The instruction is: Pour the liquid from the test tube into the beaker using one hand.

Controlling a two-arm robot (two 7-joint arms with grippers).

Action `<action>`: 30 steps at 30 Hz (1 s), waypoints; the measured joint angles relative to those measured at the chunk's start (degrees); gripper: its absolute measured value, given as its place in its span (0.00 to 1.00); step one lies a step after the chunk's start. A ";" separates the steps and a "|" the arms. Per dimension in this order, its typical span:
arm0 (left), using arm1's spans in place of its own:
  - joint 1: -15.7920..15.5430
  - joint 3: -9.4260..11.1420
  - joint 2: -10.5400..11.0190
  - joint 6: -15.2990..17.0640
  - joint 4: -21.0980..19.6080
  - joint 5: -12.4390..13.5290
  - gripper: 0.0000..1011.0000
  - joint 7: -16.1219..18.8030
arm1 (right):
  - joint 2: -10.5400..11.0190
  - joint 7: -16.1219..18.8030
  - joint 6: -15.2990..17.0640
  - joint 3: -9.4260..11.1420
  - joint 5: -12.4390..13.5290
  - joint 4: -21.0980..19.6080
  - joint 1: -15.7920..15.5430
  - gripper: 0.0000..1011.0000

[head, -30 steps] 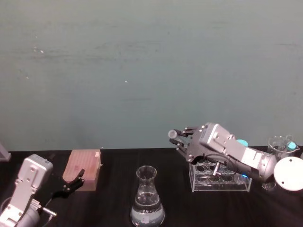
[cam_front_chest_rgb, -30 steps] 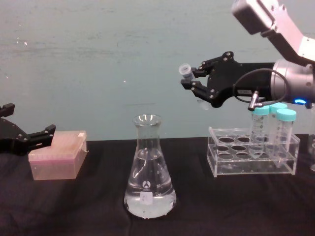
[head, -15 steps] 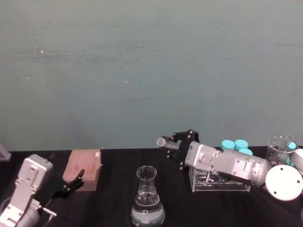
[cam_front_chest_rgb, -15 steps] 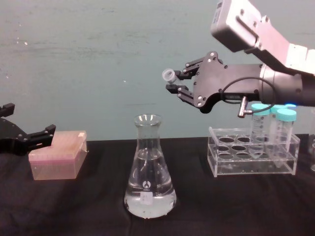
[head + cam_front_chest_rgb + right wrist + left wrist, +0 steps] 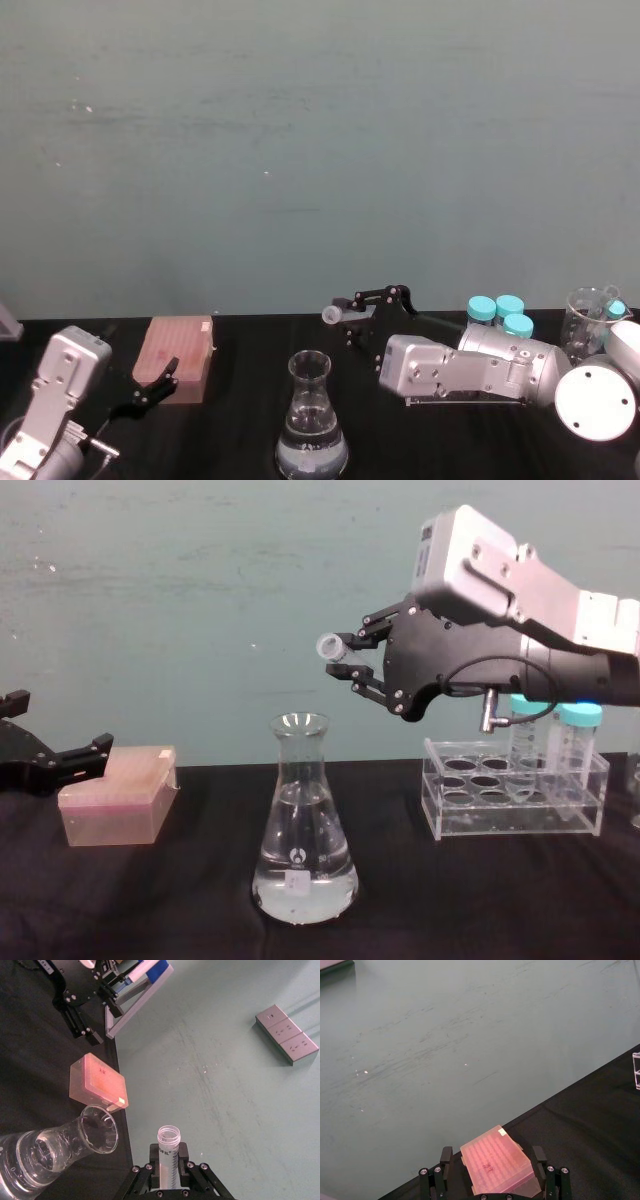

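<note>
You're holding the right pincer (image 5: 341,660) up in the air over the table (image 5: 150,905), and it's grasping the test tube (image 5: 328,645), fingers clenching on the tube's upper body. The tube is sticking out past the fingertips, tilting with its open whitish rim pointing up and toward your left. Whether any liquid is sitting inside the tube, can't tell. The beaker (image 5: 303,820) is standing upright on the table below the right pincer and a bit to its left, its mouth lying under and just left of the tube's rim, not touching it. The clear liquid (image 5: 303,888) is filling the beaker's wide base. The clear rack (image 5: 515,802) is sitting below and to the right of that pincer, under the arm, carrying the turquoise-capped tubes (image 5: 580,742). You're parking the left pincer (image 5: 150,390) low at the table's left side, well apart from the beaker; it's staying released, fingers spreading apart, with the pink box (image 5: 178,355) lying just ahead of its fingertips.
</note>
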 joint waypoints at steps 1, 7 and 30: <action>0.00 0.00 0.00 0.00 0.00 0.00 0.99 0.00 | 0.08 -0.46 -0.24 -0.18 -0.79 -0.12 -0.01 0.21; 0.00 0.00 0.00 0.00 0.00 0.00 0.99 0.00 | 0.38 -2.19 -0.89 -0.88 -3.60 -0.54 -0.08 0.21; 0.00 0.00 0.00 0.00 0.00 0.00 0.99 0.00 | 1.92 -6.98 -3.33 -3.85 -12.52 -0.92 0.96 0.21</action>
